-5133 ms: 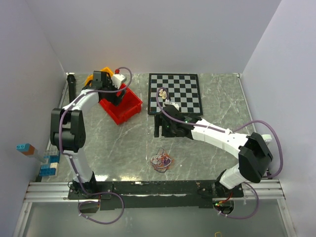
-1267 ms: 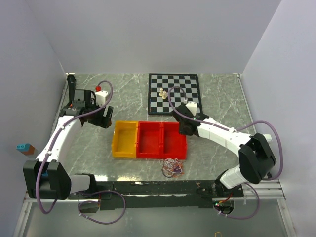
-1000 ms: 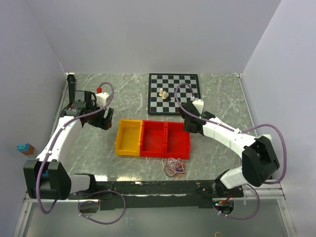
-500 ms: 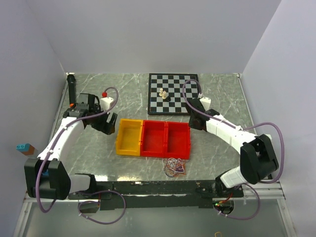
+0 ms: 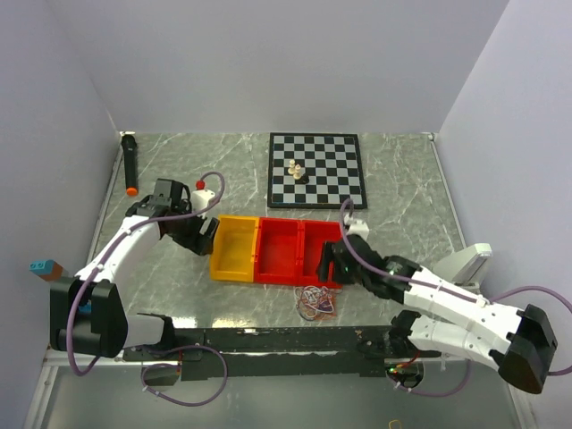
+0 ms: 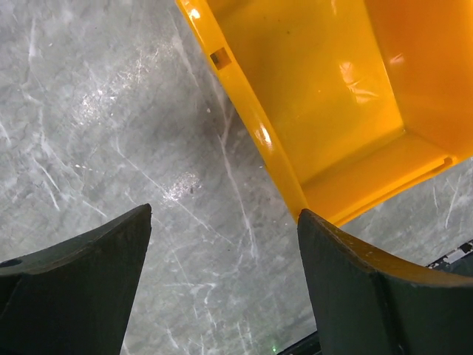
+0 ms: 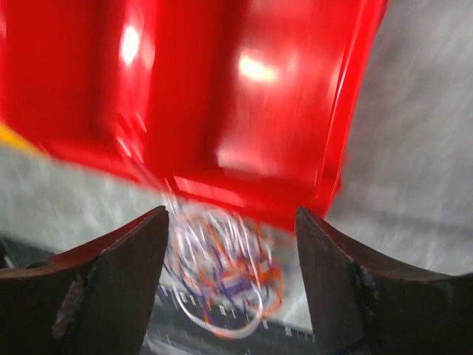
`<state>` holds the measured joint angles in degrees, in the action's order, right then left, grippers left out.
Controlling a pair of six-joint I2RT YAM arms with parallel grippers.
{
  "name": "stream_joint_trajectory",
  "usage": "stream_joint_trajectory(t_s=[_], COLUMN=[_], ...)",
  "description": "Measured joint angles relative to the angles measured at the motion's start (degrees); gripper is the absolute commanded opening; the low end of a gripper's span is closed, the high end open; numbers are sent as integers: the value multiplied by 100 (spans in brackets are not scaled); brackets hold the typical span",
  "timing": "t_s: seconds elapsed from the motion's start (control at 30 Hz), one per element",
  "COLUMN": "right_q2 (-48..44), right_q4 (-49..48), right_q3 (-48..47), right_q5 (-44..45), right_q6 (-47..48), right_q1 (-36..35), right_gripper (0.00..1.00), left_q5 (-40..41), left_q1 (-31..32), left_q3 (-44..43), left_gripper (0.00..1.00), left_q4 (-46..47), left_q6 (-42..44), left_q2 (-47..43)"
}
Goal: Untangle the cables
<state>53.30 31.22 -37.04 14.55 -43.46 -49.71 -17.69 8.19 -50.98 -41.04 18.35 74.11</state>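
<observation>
The cables lie as a small tangled bunch of orange, purple and white wires on the table, just in front of the red bin. In the blurred right wrist view the cables sit below and between my open fingers. My right gripper hovers at the red bin's near right corner, open and holding nothing. My left gripper is open and empty beside the left end of the yellow bin. In the left wrist view, bare table lies between its fingers and the yellow bin is just beyond the right one.
A chessboard with a few pieces lies at the back. A black marker with an orange tip lies at the far left. Blue blocks sit off the table's left edge. The table's front rail runs just below the cables.
My right arm has swung from beside the chessboard down to the red bin's near right corner, and its gripper is still open. My left gripper has moved toward the front, toward the yellow bin.
</observation>
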Motion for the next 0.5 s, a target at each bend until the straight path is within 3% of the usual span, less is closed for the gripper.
stream_joint_trajectory(t_s=[0.23, 0.5], right_q2=[-151, 1023], right_q4=[-13, -350], right_q3=[811, 577], right_q5=[-437, -525], right_q6=[-374, -470], right_q1=[-492, -898], right_gripper=[81, 74], left_q5=[33, 72], left_q1=[175, 273], left_q3=[63, 181], left_gripper=[84, 84], left_q4=[225, 420], left_q6=[-22, -22], left_q2=[-15, -133])
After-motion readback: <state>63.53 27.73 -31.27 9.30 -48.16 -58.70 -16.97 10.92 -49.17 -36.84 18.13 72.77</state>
